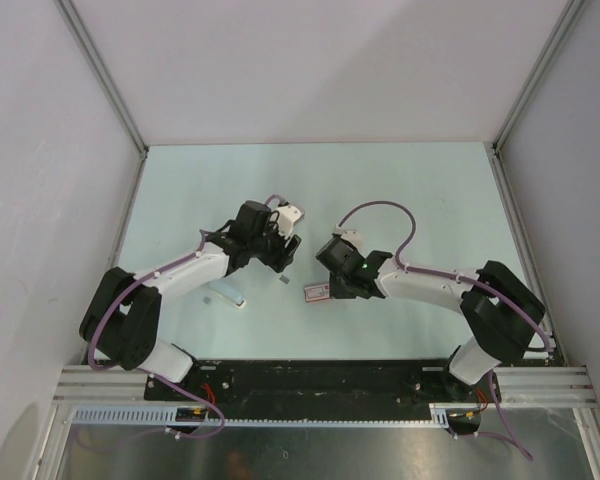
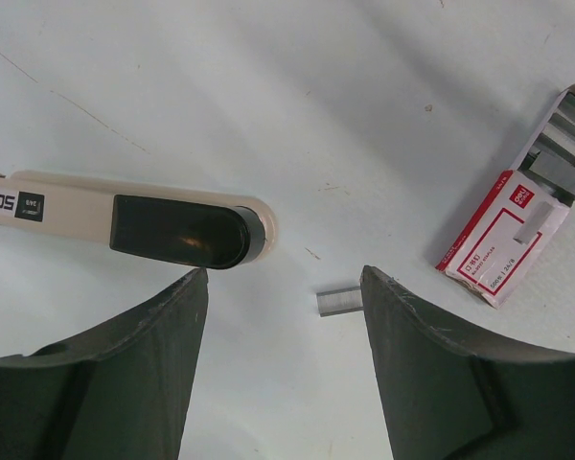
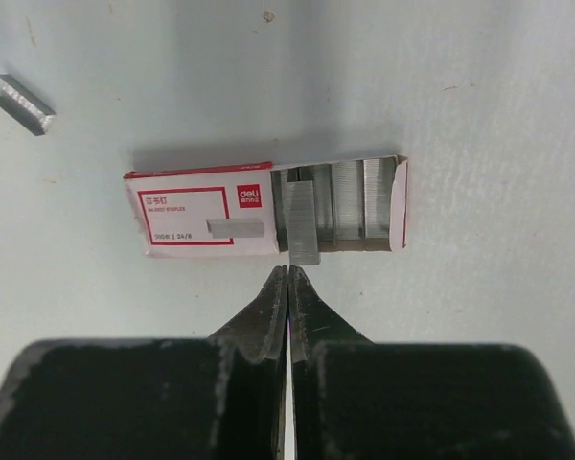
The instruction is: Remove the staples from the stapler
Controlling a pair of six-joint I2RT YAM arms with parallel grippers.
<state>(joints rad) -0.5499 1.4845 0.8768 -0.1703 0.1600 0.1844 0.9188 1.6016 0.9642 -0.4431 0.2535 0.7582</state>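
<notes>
Reads "deli" in white on red on the red-and-white staple box (image 3: pixel 206 222); cannot make out the smaller print. Reads "50" on the cream-and-black stapler (image 2: pixel 77 206), lying flat on the counter (image 2: pixel 268 77), cut off at the left edge. Left end effector (image 2: pixel 283 278) spread low over a loose strip of staples (image 2: pixel 338 301), near the stapler's black nose. Right end effector (image 3: pixel 288 273) pressed together, tips meeting a jutting strip (image 3: pixel 300 222) at the open box; grip unclear.

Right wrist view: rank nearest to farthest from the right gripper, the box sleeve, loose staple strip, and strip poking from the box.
1. Poking strip, just ahead of the right gripper.
2. Box sleeve, ahead and left.
3. Loose staple strip, far upper left.
</notes>
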